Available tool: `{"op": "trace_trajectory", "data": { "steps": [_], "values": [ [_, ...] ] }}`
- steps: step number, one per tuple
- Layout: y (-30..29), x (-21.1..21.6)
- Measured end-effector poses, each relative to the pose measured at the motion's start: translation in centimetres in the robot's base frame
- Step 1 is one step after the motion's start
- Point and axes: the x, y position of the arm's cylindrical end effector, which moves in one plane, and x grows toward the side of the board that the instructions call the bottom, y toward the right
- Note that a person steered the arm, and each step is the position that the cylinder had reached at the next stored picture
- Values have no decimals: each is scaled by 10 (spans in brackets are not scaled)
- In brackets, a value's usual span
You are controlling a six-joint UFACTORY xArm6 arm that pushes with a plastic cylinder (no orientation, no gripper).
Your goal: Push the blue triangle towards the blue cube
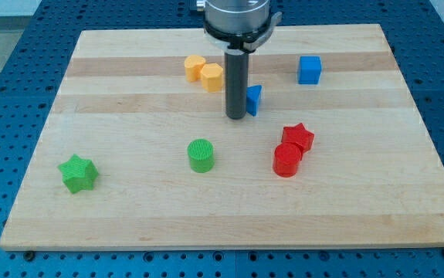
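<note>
While my tip [236, 117] seemingly touches blue triangle [254, 99] | blue cube [310, 69] upper-right | no claw visible

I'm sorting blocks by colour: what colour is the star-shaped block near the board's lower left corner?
Green; the green star shows clearly in the camera view.

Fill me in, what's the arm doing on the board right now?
The arm's rod is down on the wooden board, with my tip right against the left side of the blue triangle. The blue cube sits up and to the view's right of it, apart, so the push isn't finished. Two yellow blocks, a red star, red cylinder, green cylinder and green star lie elsewhere.
</note>
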Motion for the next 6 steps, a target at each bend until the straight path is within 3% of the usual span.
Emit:
{"op": "trace_trajectory", "data": {
  "steps": [6],
  "values": [
    [-43, -12]
  ]
}}
